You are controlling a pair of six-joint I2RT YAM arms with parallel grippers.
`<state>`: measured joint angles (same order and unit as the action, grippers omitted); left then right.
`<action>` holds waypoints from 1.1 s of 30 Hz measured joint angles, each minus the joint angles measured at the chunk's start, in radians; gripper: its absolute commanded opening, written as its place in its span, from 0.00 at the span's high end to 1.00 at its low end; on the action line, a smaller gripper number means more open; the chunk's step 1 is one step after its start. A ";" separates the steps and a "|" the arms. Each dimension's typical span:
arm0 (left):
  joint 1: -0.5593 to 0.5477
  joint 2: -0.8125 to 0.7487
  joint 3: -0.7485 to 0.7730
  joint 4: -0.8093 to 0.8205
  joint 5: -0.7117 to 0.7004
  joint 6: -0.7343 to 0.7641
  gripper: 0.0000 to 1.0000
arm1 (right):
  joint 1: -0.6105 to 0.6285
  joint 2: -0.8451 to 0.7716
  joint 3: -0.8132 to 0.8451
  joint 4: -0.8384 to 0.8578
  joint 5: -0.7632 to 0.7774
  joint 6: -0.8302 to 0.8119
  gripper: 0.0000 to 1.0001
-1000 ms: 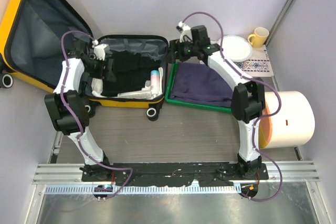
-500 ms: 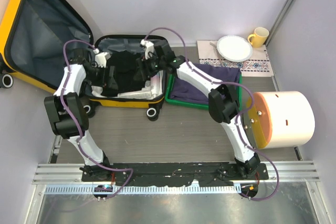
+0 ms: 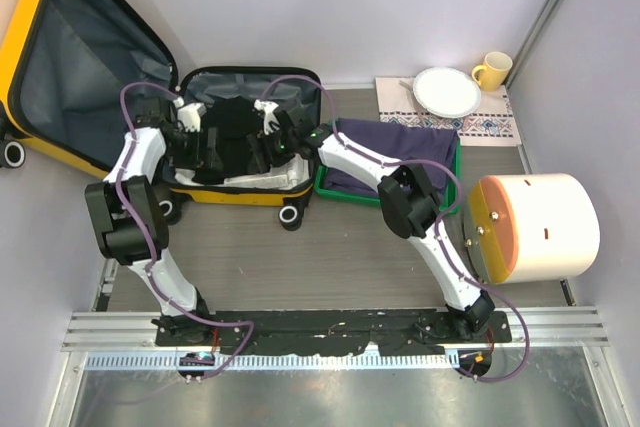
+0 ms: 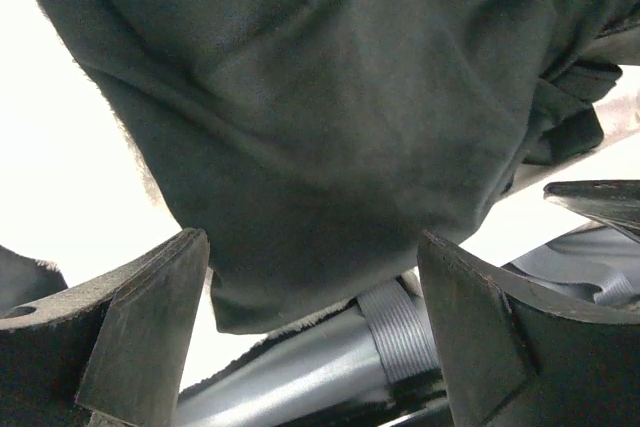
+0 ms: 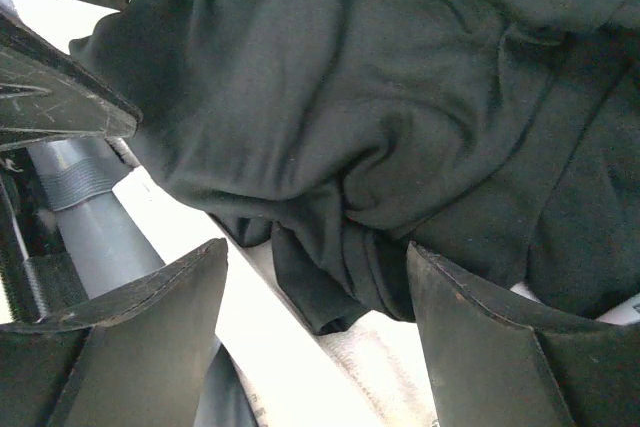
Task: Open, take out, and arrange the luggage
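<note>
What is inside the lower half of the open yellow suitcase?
A crumpled black garment fills most of the luggage, with white items along its near edge. Whatever lies under the garment or under the left gripper and right gripper is covered.

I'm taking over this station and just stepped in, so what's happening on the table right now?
Both arms reach into the open luggage, whose lid leans back at the far left. The left gripper and the right gripper hang open over a crumpled black garment in its base, neither closed on it. White items lie along the near side of the case. Beside it, a green tray holds a navy cloth.
</note>
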<state>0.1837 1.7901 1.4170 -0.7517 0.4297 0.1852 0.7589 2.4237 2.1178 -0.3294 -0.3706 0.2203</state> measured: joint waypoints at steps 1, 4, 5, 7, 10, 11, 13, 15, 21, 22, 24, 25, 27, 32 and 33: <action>0.000 0.007 0.000 0.006 -0.003 -0.005 0.12 | -0.001 0.000 0.000 0.000 0.008 0.000 0.23; 0.000 0.027 0.000 0.016 -0.010 -0.027 0.09 | -0.003 0.000 -0.002 0.000 0.025 -0.004 0.25; 0.000 0.032 0.000 0.016 -0.012 -0.034 0.09 | -0.003 0.000 -0.003 0.000 0.028 -0.006 0.25; 0.000 0.034 0.000 0.014 -0.019 -0.049 0.09 | -0.005 0.000 -0.003 0.000 0.029 -0.013 0.27; 0.000 0.031 -0.006 0.015 -0.034 -0.072 0.13 | -0.009 -0.001 -0.010 0.007 0.021 -0.047 0.28; 0.000 0.026 -0.015 0.016 -0.044 -0.082 0.13 | -0.011 -0.003 -0.017 0.016 0.015 -0.060 0.28; 0.000 0.011 -0.040 0.014 -0.059 -0.105 0.16 | -0.013 -0.010 -0.034 0.032 0.005 -0.083 0.27; 0.000 -0.012 -0.069 0.023 -0.063 -0.131 0.30 | -0.013 -0.011 -0.041 0.042 -0.002 -0.102 0.25; 0.001 -0.044 -0.102 0.045 0.000 -0.205 0.74 | -0.014 -0.025 -0.058 0.054 -0.023 -0.150 0.17; 0.002 -0.044 -0.100 0.047 0.018 -0.210 0.79 | -0.015 -0.028 -0.061 0.056 -0.025 -0.157 0.16; 0.002 -0.045 -0.089 0.053 0.041 -0.229 0.90 | -0.019 -0.037 -0.069 0.066 -0.028 -0.168 0.16; 0.002 -0.047 -0.080 0.054 0.048 -0.235 0.92 | -0.023 -0.043 -0.074 0.070 -0.029 -0.173 0.15; 0.002 -0.047 -0.045 0.054 0.068 -0.239 0.98 | -0.031 -0.056 -0.085 0.085 -0.032 -0.180 0.13; 0.002 -0.047 0.061 0.053 0.095 -0.272 1.00 | -0.063 -0.132 -0.177 0.176 -0.049 -0.207 0.08; 0.002 -0.047 0.080 0.053 0.098 -0.281 1.00 | -0.068 -0.151 -0.201 0.204 -0.056 -0.216 0.07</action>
<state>0.1856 1.7435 1.4975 -0.6991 0.5282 -0.0959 0.6914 2.2723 1.9163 -0.1257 -0.4267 0.0048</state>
